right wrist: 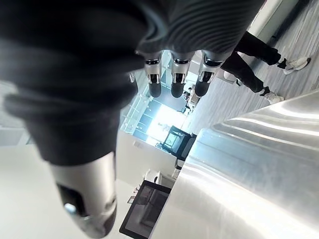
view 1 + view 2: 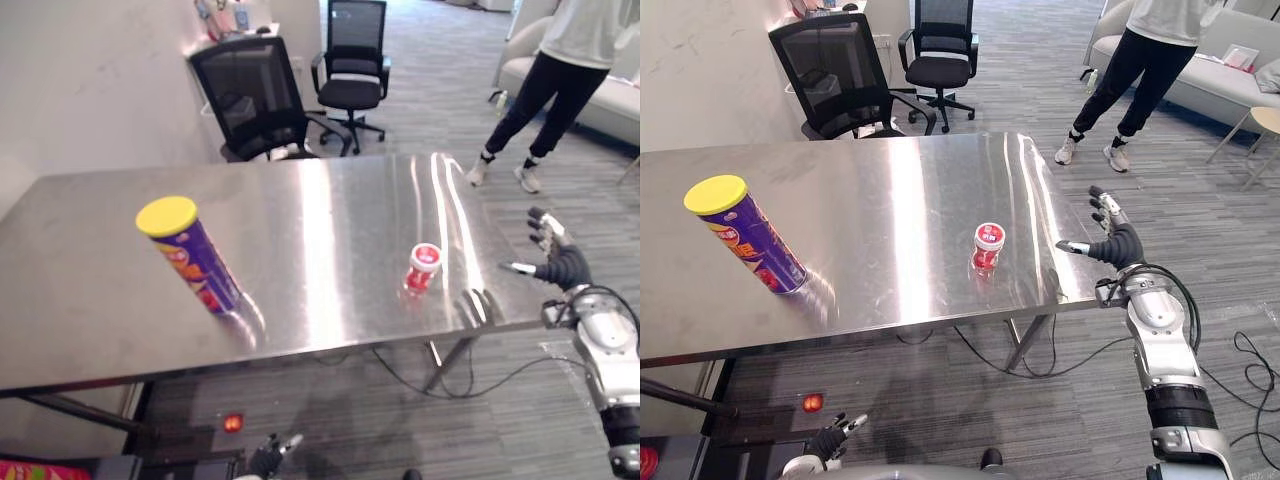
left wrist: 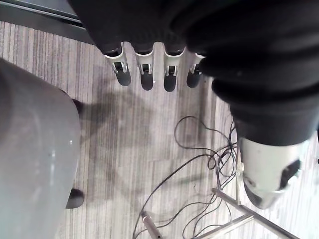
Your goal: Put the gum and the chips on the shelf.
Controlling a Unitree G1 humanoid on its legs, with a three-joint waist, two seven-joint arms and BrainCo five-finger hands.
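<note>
A tall purple chips can with a yellow lid stands on the steel table toward its left. A small red gum tub with a white lid stands right of the middle, near the front edge. My right hand hovers open beside the table's right edge, fingers spread, a short way right of the gum and holding nothing. My left hand hangs low below the table's front edge, fingers straight and pointing at the floor.
Two black office chairs stand behind the table. A person in dark trousers stands at the back right near a sofa. Cables lie on the carpet under the table.
</note>
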